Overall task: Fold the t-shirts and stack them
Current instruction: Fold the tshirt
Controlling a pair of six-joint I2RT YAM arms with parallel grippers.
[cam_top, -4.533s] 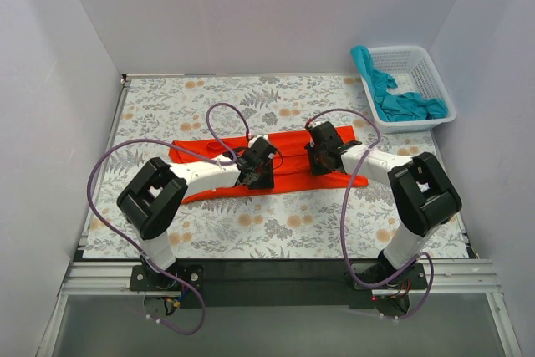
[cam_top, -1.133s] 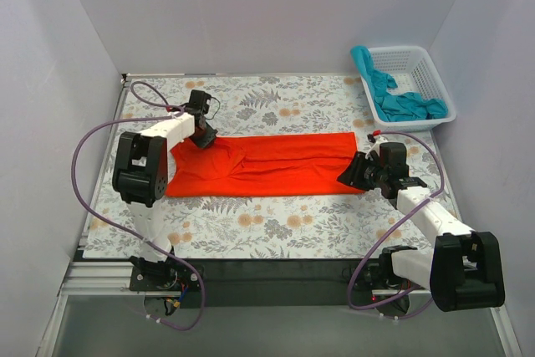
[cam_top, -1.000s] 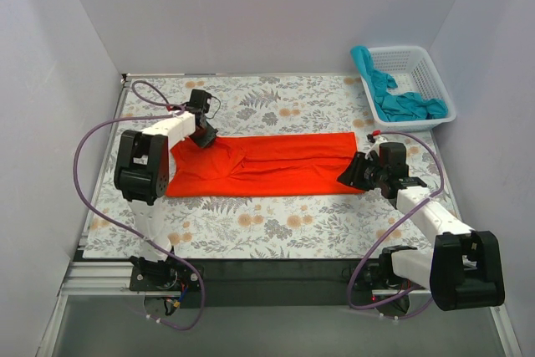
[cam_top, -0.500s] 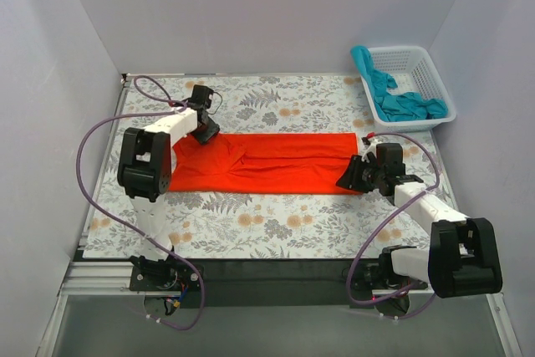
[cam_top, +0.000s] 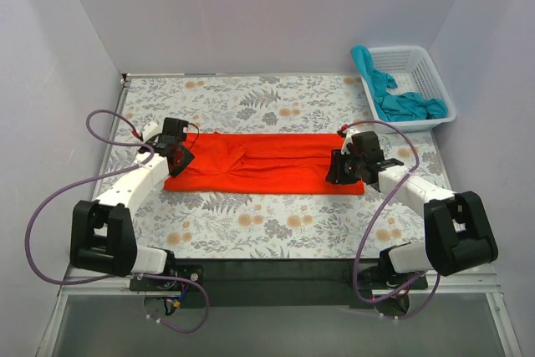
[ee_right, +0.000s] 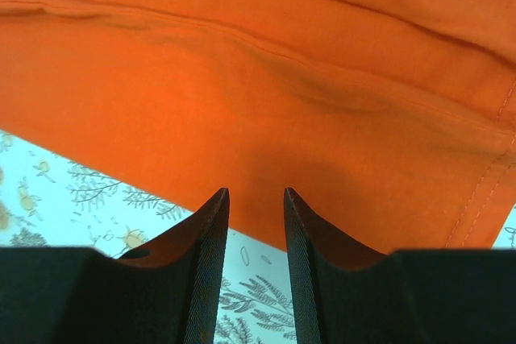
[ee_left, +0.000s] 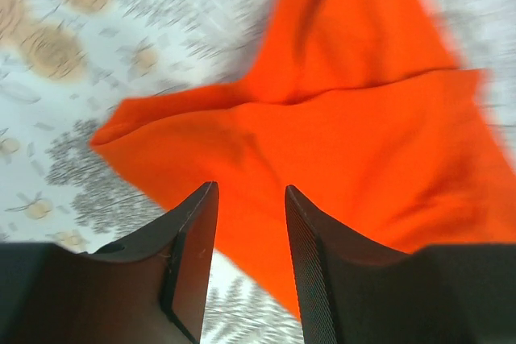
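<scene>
the top view alone took in the whole scene: the shirt (cam_top: 263,162), red, lay as a long folded band across the middle of the floral table (cam_top: 276,232), with the left gripper (cam_top: 178,155) at its left end and the right gripper (cam_top: 341,166) over its right end, the two arms reaching in from either side. the left wrist view, blurred, gave what the top view could not: that end of the shirt ran out to a pointed corner on the table, a fold crossed the cloth just beyond, and the dark fingers (ee_left: 189,247) stood a narrow gap apart over the red cloth with nothing pinched between them. the right wrist view gave the finer detail of the other end: long seam lines running across the cloth, a stitched hem at the right edge, the near edge of the shirt lying flat on the table, and its fingers (ee_right: 205,255) likewise a little parted and holding nothing, cloth showing through the gap. only the top view showed the basket (cam_top: 435,81), white, at the far right corner of the table, well apart from the shirt; teal clothes (cam_top: 401,104) lay heaped in it, one piece draped up over its far left rim
</scene>
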